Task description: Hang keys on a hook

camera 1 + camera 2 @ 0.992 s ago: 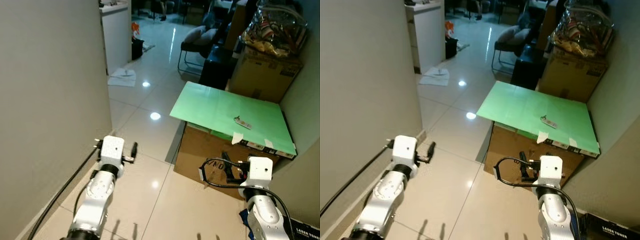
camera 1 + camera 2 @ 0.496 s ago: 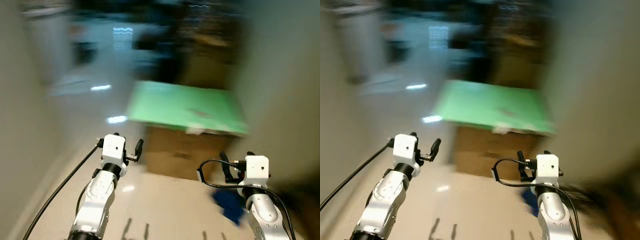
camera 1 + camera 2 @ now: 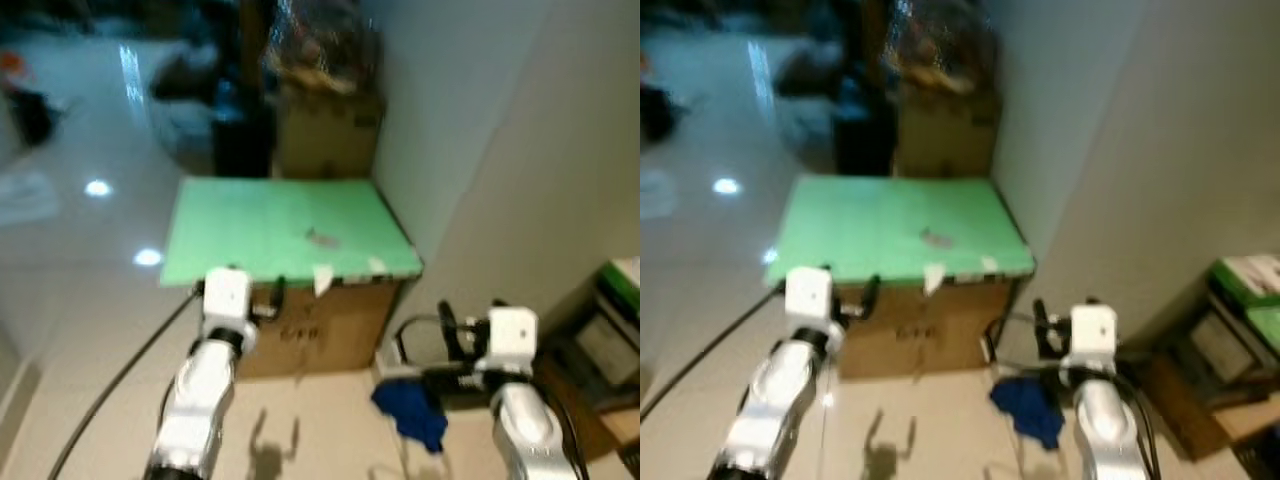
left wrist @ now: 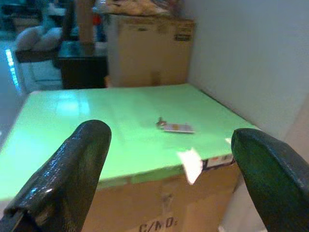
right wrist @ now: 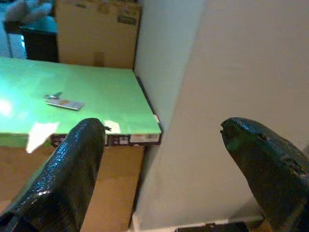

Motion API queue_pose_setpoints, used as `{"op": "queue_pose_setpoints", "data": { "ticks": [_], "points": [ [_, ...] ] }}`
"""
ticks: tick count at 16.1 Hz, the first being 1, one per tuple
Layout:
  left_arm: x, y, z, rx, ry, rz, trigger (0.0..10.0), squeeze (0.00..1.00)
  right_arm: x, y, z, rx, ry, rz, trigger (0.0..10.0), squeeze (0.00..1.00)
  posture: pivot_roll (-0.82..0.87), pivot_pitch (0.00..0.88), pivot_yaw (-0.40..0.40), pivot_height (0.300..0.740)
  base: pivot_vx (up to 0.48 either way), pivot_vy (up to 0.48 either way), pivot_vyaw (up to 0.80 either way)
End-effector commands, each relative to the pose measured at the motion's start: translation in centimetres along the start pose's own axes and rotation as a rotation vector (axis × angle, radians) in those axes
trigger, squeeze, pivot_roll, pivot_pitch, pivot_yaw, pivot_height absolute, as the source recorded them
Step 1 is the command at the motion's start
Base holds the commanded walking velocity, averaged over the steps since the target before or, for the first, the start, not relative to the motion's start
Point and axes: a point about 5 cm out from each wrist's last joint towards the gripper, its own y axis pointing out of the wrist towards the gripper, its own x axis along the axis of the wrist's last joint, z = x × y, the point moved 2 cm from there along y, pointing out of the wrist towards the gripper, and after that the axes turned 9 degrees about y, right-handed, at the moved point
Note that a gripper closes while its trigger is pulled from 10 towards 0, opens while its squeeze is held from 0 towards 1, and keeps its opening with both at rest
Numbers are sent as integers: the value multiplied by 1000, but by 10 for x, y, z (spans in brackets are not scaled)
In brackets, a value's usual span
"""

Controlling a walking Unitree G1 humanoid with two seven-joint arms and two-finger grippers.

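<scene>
The keys [image 3: 322,238], a small bunch with a flat pale tag, lie on a green board [image 3: 240,225] that tops a cardboard box [image 3: 320,335] just ahead of me. In the left wrist view the keys [image 4: 175,127] rest right of the middle of the board. My left gripper [image 4: 169,133] is held open above box height, short of the near edge, with nothing between its fingers [image 4: 72,169]. My right gripper [image 5: 161,126] is open too, off the box's right corner near the wall; the keys [image 5: 63,102] lie to its left.
A pale wall [image 3: 500,150] runs close along the right of the box. A blue cloth [image 3: 410,415] lies on the tiles by the right arm. Another cardboard box [image 3: 325,135] with a bag on top stands behind. Green-topped boxes [image 3: 620,300] sit at the far right.
The whole view has swung to the right, so the box with the keys now sits straight ahead and closer. Both arms keep the same raised pose.
</scene>
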Motion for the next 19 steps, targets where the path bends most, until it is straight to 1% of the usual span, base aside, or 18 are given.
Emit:
{"op": "queue_pose_setpoints", "data": {
  "ticks": [1, 3, 7, 8, 10, 12, 16, 18, 19],
  "points": [
    [6, 5, -11, -25, -4, -19, 10000, 0, 1, -4, -8, -28, -17, -2, 10000, 0, -112, 0, -66, 740, 480, 0, 613],
    [6, 5, -10, -25, -1, -17, 10000, 0, -2, -4, -9, -43, -19, 6, 10000, 0, -114, 0, -63, 740, 480, 0, 622],
    [7, 6, -11, -23, -5, -20, 10000, 0, -4, -6, -5, -13, -21, 18, 10000, 0, -119, 0, -55, 740, 480, 0, 503],
    [10, 8, -14, -40, 6, -30, 10000, 0, -5, -8, -4, -26, -19, 26, 10000, 0, -120, 0, -52, 740, 480, 0, 438],
    [11, 5, -20, -79, 24, -43, 10000, 0, -6, -9, -5, -55, -19, 20, 10000, 0, -118, 0, -50, 740, 480, 0, 0],
    [13, 4, -23, -103, 27, -49, 10000, 0, -7, -8, -5, -57, -8, 26, 10000, 0, -114, 0, -50, 740, 480, 0, 0],
    [16, 0, -30, -159, 82, -67, 10000, 0, -9, -9, -10, -90, 8, 38, 10000, 0, -110, 0, -48, 740, 470, 0, 0],
    [19, -1, -39, -204, 107, -90, 10000, 0, -11, -10, -11, -103, 12, 43, 10000, 0, -110, 0, -46, 740, 431, 0, 0],
    [19, -1, -40, -211, 112, -91, 10000, 0, -11, -11, -11, -105, 13, 46, 10000, 0, -110, 0, -46, 740, 412, -240, 0]
  ]
}}
